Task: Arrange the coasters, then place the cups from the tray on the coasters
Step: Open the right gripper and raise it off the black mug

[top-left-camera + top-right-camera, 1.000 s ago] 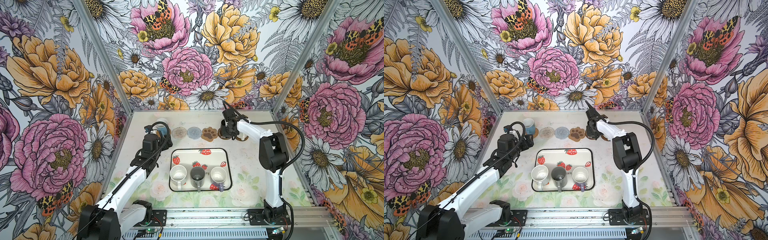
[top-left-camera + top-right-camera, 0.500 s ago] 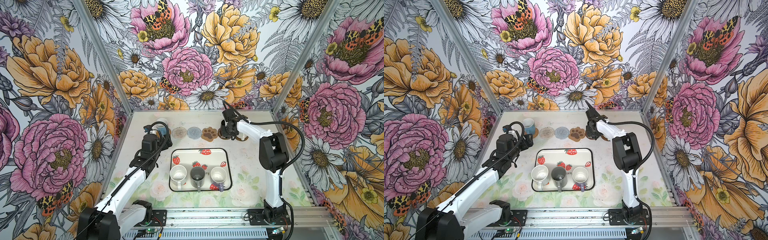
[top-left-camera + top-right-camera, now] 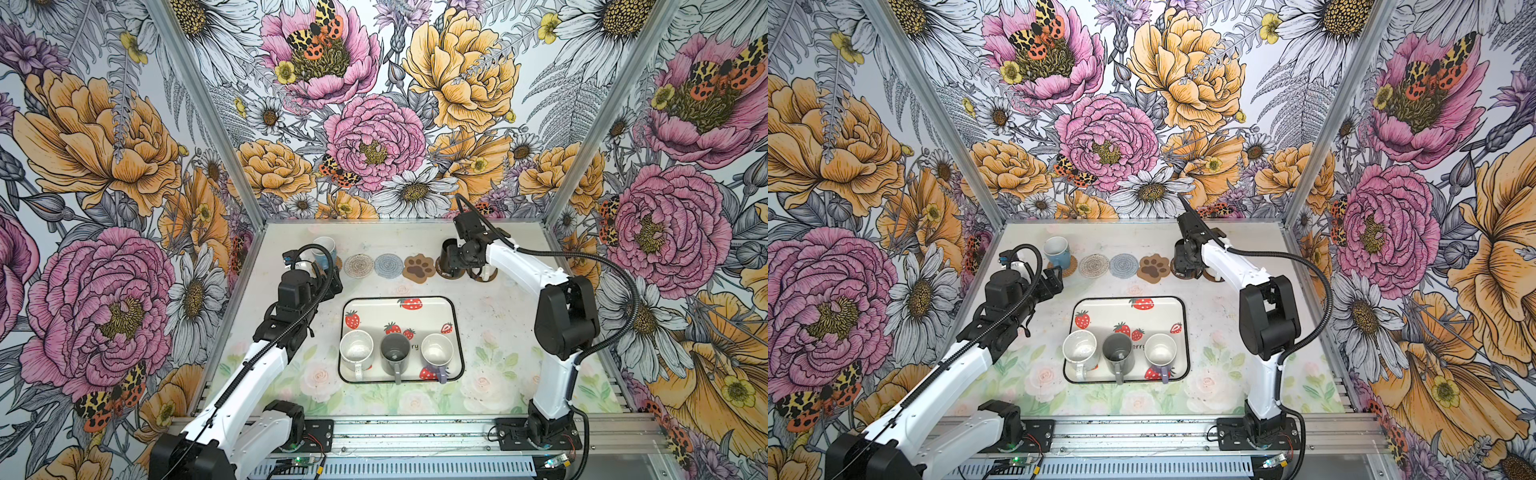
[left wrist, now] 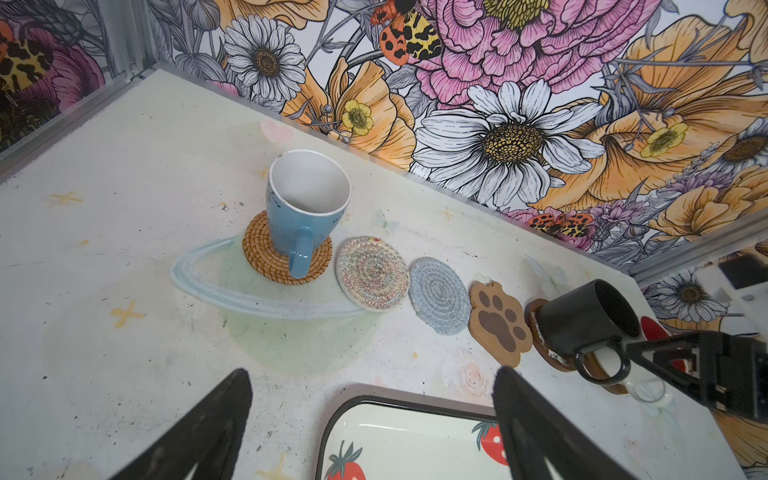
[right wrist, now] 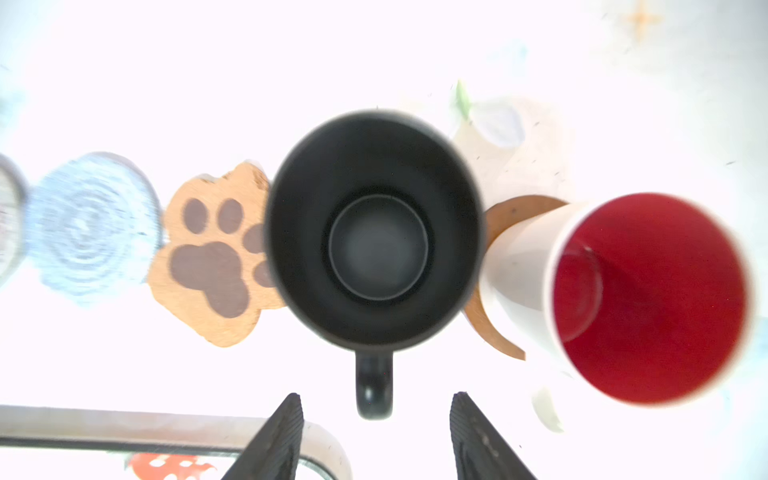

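Several coasters lie in a row at the back. The light blue cup (image 4: 305, 208) stands on the rattan coaster (image 4: 266, 249). The whitish (image 3: 358, 264), grey-blue (image 3: 388, 264) and paw (image 3: 419, 268) coasters are bare. The black cup (image 5: 374, 232) stands on a brown disc (image 4: 536, 328), and the red-lined white cup (image 5: 648, 295) on another (image 5: 498, 220). My right gripper (image 5: 376, 397) is open, its fingers either side of the black cup's handle, apart from it. My left gripper (image 4: 372, 374) hangs open and empty over the tray's (image 3: 432, 307) back left corner. White (image 3: 356, 349), grey (image 3: 395, 351) and lavender (image 3: 436, 353) cups stand in the tray.
Flowered walls close in the table at the back and on both sides. The tray sits mid-table between the two arms. The right arm's forearm (image 3: 519, 262) reaches over the back right of the table.
My right gripper has opened and let go of the black cup's handle; the cup stands on its brown disc. The left arm has moved up a little.
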You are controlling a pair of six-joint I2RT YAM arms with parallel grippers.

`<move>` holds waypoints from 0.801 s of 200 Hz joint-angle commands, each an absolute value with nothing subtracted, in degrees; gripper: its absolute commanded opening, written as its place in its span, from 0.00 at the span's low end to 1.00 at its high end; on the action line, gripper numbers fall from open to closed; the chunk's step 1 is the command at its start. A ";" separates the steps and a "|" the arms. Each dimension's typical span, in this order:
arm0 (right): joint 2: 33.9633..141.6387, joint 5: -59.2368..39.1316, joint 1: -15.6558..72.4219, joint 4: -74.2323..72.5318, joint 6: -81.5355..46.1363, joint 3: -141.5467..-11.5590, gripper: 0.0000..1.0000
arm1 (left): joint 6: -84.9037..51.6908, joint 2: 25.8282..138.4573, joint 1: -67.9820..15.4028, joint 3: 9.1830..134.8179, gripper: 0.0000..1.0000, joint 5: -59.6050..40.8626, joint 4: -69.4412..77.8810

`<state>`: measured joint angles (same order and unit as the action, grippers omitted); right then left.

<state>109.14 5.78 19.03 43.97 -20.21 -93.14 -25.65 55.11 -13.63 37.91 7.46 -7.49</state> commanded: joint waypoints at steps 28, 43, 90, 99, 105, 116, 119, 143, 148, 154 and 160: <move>98.09 7.08 20.35 38.55 -27.84 -91.82 0.59 | -28.70 50.65 -13.46 39.25 0.91 5.12 -9.90; 95.54 7.12 21.41 36.26 -30.50 -90.60 0.59 | -29.33 49.05 -13.87 39.87 0.91 4.86 -10.66; 87.45 7.40 24.12 28.99 -36.02 -83.31 0.58 | -30.65 47.27 -14.57 43.50 0.91 5.91 -14.96; 86.19 7.35 24.42 27.92 -36.44 -81.90 0.58 | -31.05 47.60 -14.72 43.81 0.90 5.80 -15.12; 85.36 7.26 24.52 27.19 -36.72 -80.86 0.57 | -31.26 47.95 -14.76 43.98 0.90 5.79 -15.12; 84.04 6.78 24.78 25.36 -37.38 -78.82 0.55 | -31.54 48.94 -15.02 44.52 0.90 5.87 -15.24; 83.68 6.58 24.85 24.74 -37.55 -78.26 0.54 | -31.66 49.28 -15.14 44.82 0.90 6.02 -15.35; 82.68 3.91 24.96 20.24 -38.60 -75.43 0.52 | -32.49 52.33 -16.56 48.20 0.88 7.35 -18.20; 82.85 3.43 25.09 19.84 -38.71 -75.50 0.52 | -32.69 52.86 -17.38 48.94 0.88 7.93 -18.90; 83.14 2.62 25.04 19.34 -38.76 -75.58 0.52 | -32.77 53.43 -18.33 49.67 0.88 8.87 -19.75; 83.59 1.88 25.03 18.97 -38.76 -75.81 0.52 | -32.94 53.90 -19.42 50.49 0.87 10.15 -20.54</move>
